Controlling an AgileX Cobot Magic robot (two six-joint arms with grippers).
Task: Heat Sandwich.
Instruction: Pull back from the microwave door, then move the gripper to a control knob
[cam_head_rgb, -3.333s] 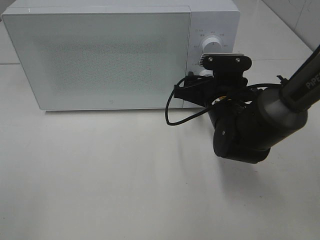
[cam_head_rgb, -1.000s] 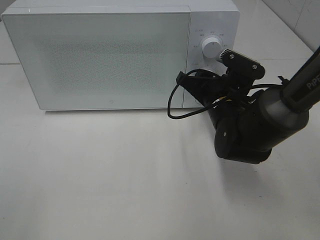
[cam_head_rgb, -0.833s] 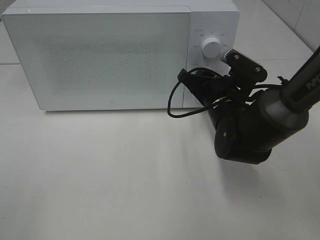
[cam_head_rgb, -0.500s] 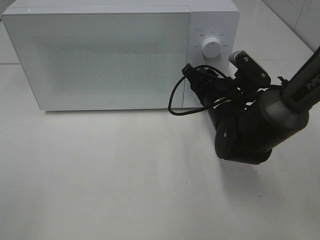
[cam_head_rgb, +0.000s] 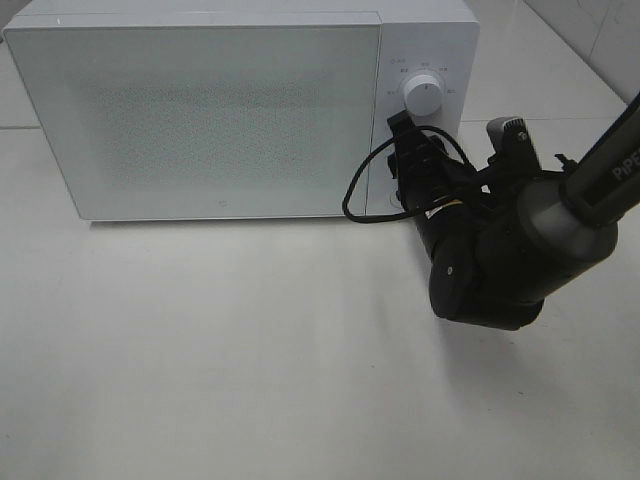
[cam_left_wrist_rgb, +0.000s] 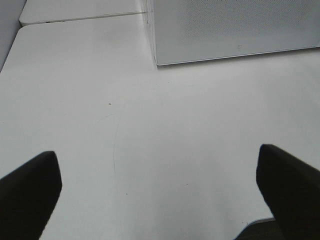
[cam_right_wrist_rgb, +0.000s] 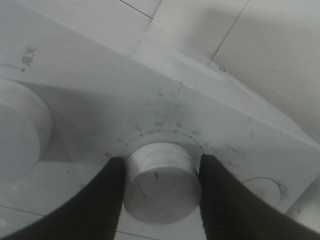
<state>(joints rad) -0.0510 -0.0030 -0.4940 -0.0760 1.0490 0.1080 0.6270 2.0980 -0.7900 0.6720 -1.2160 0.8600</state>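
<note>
Gripping the lower knob (cam_right_wrist_rgb: 159, 182), the right tool (cam_right_wrist_rgb: 161, 162) is already turning it, I think. From above, the microwave door (cam_head_rgb: 200, 110) beside it is shut; no sandwich shows. The left tool (cam_left_wrist_rgb: 156, 151) hangs released over the desk (cam_left_wrist_rgb: 75, 75).

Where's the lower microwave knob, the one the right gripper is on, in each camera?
Exterior high: hidden behind the right arm's wrist, just below the upper knob.
Left wrist: not in it.
Right wrist: lower knob close up, clamped between the right gripper's fingers.
Shared landmark: the white microwave, seen in all three.
</note>
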